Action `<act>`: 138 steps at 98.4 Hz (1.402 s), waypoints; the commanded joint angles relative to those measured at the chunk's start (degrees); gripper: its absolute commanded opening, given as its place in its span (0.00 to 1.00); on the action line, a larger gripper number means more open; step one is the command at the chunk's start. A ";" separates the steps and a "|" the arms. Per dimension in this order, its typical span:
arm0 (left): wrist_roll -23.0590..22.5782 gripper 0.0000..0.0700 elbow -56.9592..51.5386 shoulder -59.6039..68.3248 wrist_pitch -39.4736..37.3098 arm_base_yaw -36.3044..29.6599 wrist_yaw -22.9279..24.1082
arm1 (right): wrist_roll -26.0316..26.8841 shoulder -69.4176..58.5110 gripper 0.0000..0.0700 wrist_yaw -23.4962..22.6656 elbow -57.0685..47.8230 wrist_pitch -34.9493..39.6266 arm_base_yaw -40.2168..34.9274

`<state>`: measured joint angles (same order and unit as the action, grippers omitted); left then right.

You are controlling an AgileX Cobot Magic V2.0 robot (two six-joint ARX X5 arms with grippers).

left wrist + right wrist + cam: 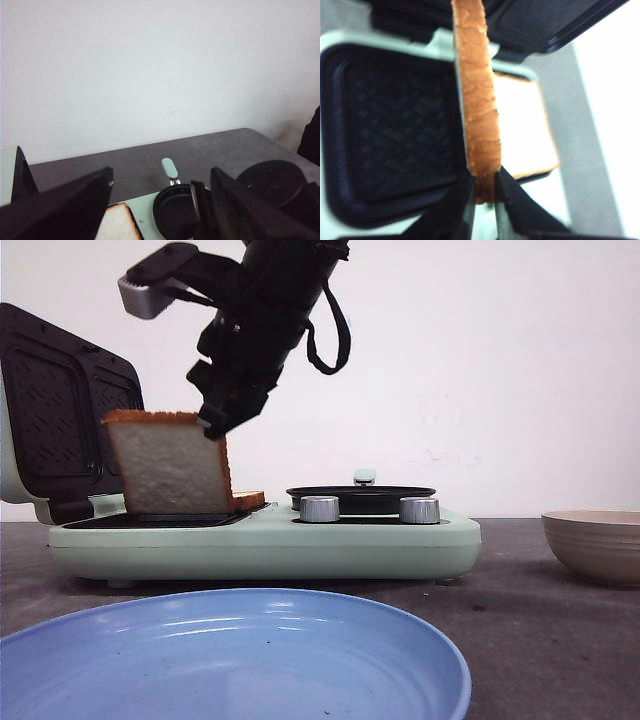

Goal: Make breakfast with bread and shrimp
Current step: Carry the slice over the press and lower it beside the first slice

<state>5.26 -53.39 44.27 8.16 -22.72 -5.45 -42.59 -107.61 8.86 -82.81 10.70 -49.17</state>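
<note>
My right gripper is shut on the top corner of one bread slice. It holds the slice upright, with the lower edge down at the black hot plate of the mint-green breakfast maker. The second bread slice lies flat on the plate beside it. My left gripper is open and empty, high above the maker. I cannot pick it out in the front view. No shrimp shows in any view.
The maker's lid stands open at the left. A small black pan with a mint handle sits on its right half, behind two silver knobs. A blue plate lies at the front. A beige bowl stands at the right.
</note>
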 commanded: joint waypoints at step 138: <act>-0.70 0.51 -0.85 0.22 -0.42 -0.15 0.07 | 8.59 1.09 0.31 -5.53 -4.39 9.09 -0.70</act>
<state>5.26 -53.39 44.27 8.19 -22.72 -5.45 -35.59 -108.27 1.74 -84.49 20.38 -49.19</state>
